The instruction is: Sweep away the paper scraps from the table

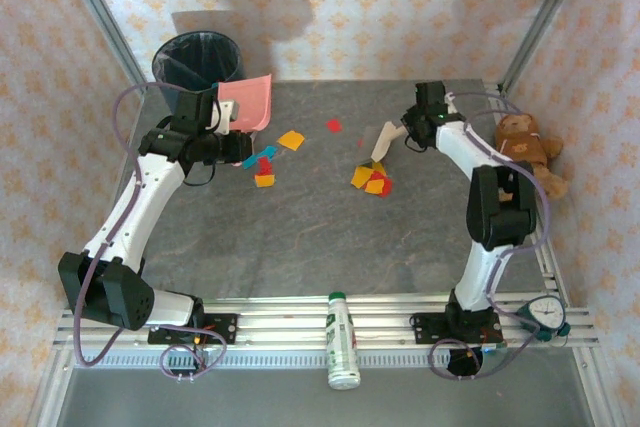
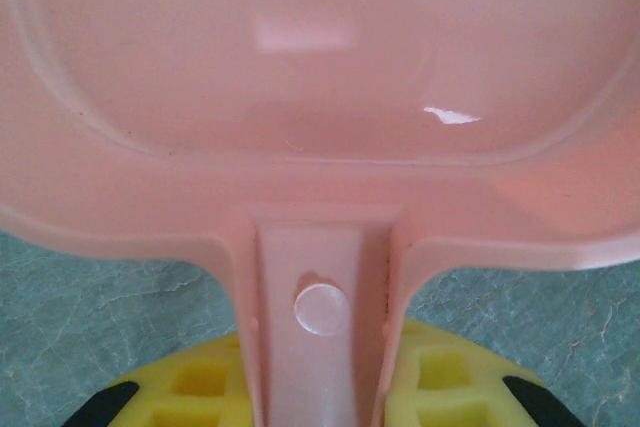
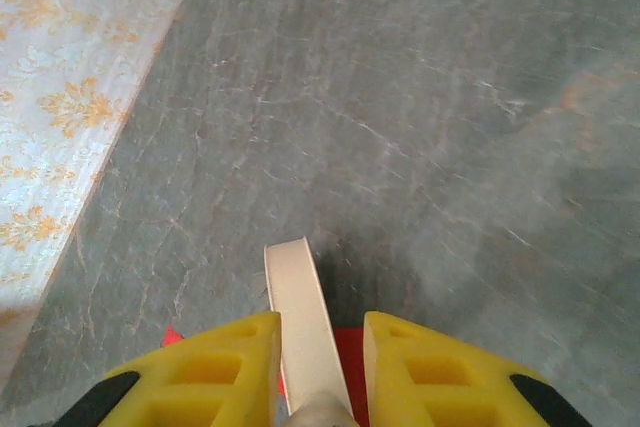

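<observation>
left gripper point(image 2: 322, 372) closed hard on the handle of the pink dustpan point(image 2: 320, 67), handle running straight out between the yellow fingers; pan bowl looks empty. from above, the dustpan sits far left at the back of the table point(image 1: 300, 247), just beside the dark bin point(image 1: 198, 55), and looks tipped up; whether its lip touches the surface, cannot tell. right gripper point(image 3: 320, 329) clamped on a flat cream tool point(image 3: 298, 307), which in the overhead view slants down and left from the jaws toward the table; brush or scraper, cannot tell. paper scraps point(image 1: 372, 179) lie between the arms in two loose groups: an orange-yellow-red bunch just on the near side of the tool's tip, and a teal bunch point(image 1: 262, 162) just beside the left wrist. a lone orange piece point(image 1: 291, 139) and a lone red piece point(image 1: 333, 125) lie between them, toward the back. a red scrap point(image 3: 348, 352) shows under the right fingers in the wrist view. what the next move hangs on, as i read it: the right arm is nearest the right-hand bunch, and the pan lies left of it and further back, so the sweep line runs right to left across the table. the pan would want its mouth down and facing right to receive.
</observation>
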Tool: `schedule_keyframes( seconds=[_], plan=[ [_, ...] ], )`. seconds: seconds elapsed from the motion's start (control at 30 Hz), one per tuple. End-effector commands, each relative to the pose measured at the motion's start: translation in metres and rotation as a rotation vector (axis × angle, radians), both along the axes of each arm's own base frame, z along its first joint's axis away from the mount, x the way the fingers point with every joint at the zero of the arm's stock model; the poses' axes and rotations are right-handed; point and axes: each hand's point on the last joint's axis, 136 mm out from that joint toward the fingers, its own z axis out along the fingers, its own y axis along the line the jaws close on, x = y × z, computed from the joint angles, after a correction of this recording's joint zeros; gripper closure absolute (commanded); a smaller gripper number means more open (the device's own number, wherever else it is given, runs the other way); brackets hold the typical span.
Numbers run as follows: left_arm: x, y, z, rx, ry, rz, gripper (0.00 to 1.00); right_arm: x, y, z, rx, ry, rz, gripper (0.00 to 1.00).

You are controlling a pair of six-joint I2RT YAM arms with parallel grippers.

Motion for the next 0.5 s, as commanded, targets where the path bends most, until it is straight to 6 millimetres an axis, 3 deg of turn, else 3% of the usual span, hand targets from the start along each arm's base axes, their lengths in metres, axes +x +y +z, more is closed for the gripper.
schedule_keyframes(
  seconds=[0.0, 0.3, 0.47],
  plan=[
    [-0.003, -0.003, 0.004, 0.017, -0.016, -0.021, 1.0, -0.015, -0.01, 0.018, 0.004, -0.037, -0.052, 1.0],
    [-0.007, -0.007, 0.004, 0.024, -0.001, -0.04, 1.0, -0.044, -0.005, 0.032, 0.049, -0.091, -0.044, 1.0],
    [-0.015, -0.014, -0.001, 0.067, 0.04, -0.069, 1.0, -0.043, 0.011, 0.068, 0.059, -0.22, 0.078, 1.0]
  ],
)
